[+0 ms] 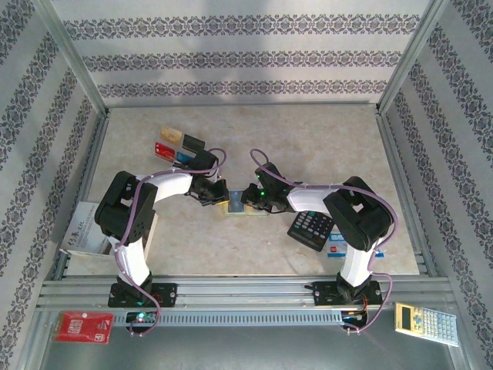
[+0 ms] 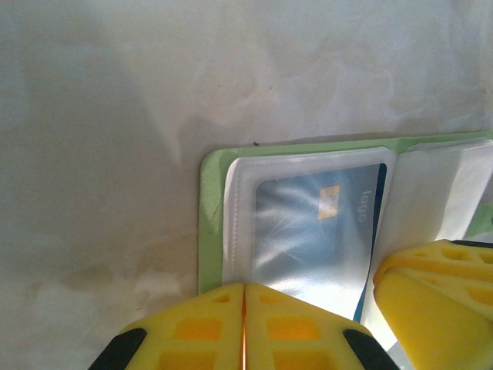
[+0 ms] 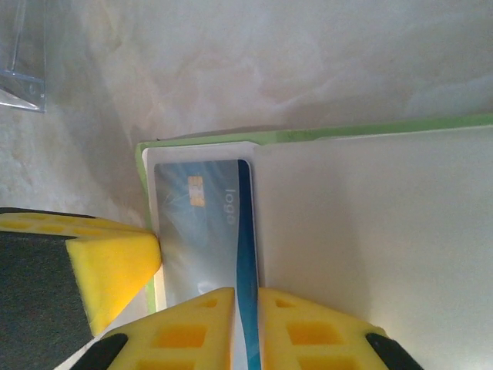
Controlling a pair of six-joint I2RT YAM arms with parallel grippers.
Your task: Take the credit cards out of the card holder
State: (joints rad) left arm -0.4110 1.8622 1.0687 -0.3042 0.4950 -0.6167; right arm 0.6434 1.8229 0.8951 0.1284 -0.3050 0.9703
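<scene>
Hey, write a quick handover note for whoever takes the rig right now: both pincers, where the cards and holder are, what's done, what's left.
Left pincer: shut at the holder's edge; whether it grips the edge is unclear.
Right pincer: part open over the blue card, which sits in a clear sleeve of the holder.
Holder: lies open on the table between the arms.
Done: tan card, black card, red card and a bluish card lie out at the far left.
Left: draw the blue card out and probably set it with the others.
</scene>
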